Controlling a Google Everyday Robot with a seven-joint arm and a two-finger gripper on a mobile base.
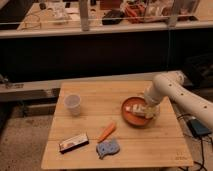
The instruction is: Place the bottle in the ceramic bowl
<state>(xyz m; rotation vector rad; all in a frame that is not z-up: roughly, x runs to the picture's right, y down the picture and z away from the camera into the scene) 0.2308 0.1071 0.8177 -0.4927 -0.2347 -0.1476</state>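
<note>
A wooden desk is seen from above and in front, with a dark counter and shelving behind it.

The bowl is set on the desk's right half, near the right edge. It is round, shallow and orange-brown with a darker rim.

The bottle is lying on its side inside the bowl, across the bowl's middle, with its narrow end pointed toward the desk's left side. It is white with a pale label.

The white arm is brought in from the right edge of the view and bent down over the bowl. The gripper is positioned at the bowl's right rim, directly at the wide end of the bottle. Whether the fingers are closed on the bottle or parted from it cannot be told; the gripper body and the bottle merge into one pale mass there.

Other items on the desk are recorded as follows:
- A translucent white cup is standing upright on the left half, well apart from the bowl.
- A carrot is lying at a slant near the middle, just in front of and left of the bowl.
- A blue sponge-like item is lying just in front of the carrot.
- A flat dark packet is lying near the front left, beside the blue item.
</note>
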